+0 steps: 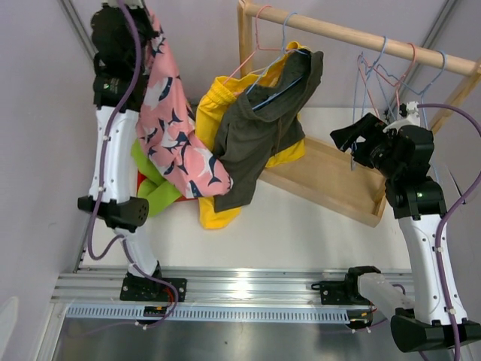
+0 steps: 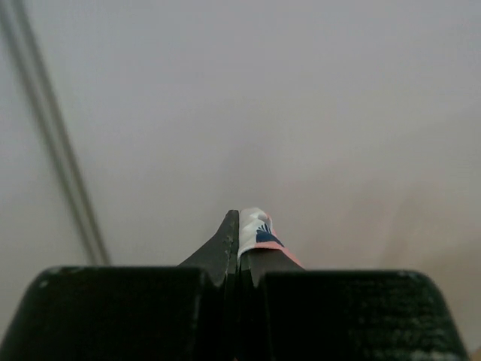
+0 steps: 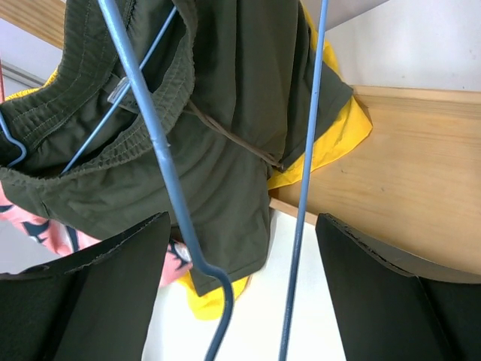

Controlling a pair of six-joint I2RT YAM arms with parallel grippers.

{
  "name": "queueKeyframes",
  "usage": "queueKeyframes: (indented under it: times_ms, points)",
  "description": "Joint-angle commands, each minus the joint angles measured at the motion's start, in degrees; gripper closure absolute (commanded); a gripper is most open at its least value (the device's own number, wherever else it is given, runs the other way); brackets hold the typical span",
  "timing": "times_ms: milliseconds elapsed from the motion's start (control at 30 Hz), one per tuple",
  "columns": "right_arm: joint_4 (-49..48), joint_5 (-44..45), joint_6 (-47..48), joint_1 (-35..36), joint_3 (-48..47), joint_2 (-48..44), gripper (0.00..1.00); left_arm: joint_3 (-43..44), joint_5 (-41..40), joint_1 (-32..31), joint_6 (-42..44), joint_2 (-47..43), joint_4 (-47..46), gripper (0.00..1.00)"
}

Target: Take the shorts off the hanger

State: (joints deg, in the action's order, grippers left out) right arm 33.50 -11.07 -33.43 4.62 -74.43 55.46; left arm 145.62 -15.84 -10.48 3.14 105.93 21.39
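Our left gripper (image 2: 239,226) is raised high over the far left corner of the bench (image 1: 301,233). Its jaws are pressed together on a fold of the pink shorts (image 1: 176,135). These hang free of the rail (image 1: 353,36) and drape down along the left arm. Their lower hem reaches the lime shorts (image 1: 154,188), which lie in a heap at the bench's left edge. We see a bit of red cloth (image 1: 141,179) beside that heap.

The olive shorts (image 1: 255,135) and yellow shorts (image 1: 214,105) are on hangers at the left end of the rail, olive in front of yellow. A blue hanger (image 3: 113,113) runs through the olive waistband.

Our right gripper (image 1: 353,143) is up near the right end of the rail, by a cluster of bare hangers (image 1: 383,71). Its jaws stand wide apart. In the right wrist view two blue wires (image 3: 304,188) pass between the fingers (image 3: 113,286). We cannot tell whether either wire touches a finger. Behind the wires we see the olive shorts, a yellow hem and the rack's wooden base (image 3: 406,173).
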Motion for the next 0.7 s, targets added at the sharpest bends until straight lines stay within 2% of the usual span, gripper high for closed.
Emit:
queueKeyframes:
  times_ms: [0,100,167,200,233,267,300,400,533,667]
  points:
    - [-3.3,-1.2,0.5,-0.1,0.4,-1.9,0.14,-0.1,8.8,-0.1,-4.6,4.8,-0.7,1.00]
    - [-4.4,-2.9,0.4,-0.1,0.4,-2.4,0.13,-3.7,7.8,-0.1,-4.3,7.4,-1.9,0.94]
    - [-5.7,-4.8,0.4,-0.1,0.3,-2.8,0.13,-7.2,7.6,0.3,-4.8,9.0,-1.9,0.77]
    - [-6.5,-5.7,0.5,-0.1,0.3,-3.1,0.12,-7.9,7.6,0.5,-5.7,10.4,-1.8,0.63]
    - [-7.4,-7.5,0.4,-0.1,0.3,-3.3,0.12,-9.3,8.0,0.5,-6.3,11.1,-1.2,0.23]
    - [-9.4,-8.8,0.2,-0.1,0.1,-3.3,0.12,-9.2,7.7,0.6,-7.6,11.7,-0.2,0.05]
    - [-10.7,-10.1,0.2,0.0,-0.1,-3.2,0.11,-9.0,7.1,0.6,-8.3,12.4,0.7,0.01]
    - [-12.4,-13.6,0.6,0.8,-4.1,-1.1,0.10,-9.3,5.3,0.5,-10.2,10.9,3.3,0.01]
    - [-12.5,-10.9,2.7,6.9,-12.6,6.0,0.10,-15.0,5.1,0.0,-10.6,-0.2,3.6,0.01]
    - [-10.7,-6.7,5.0,15.1,-23.0,14.7,0.10,-21.1,6.2,-0.6,-12.0,-9.6,8.0,0.01]
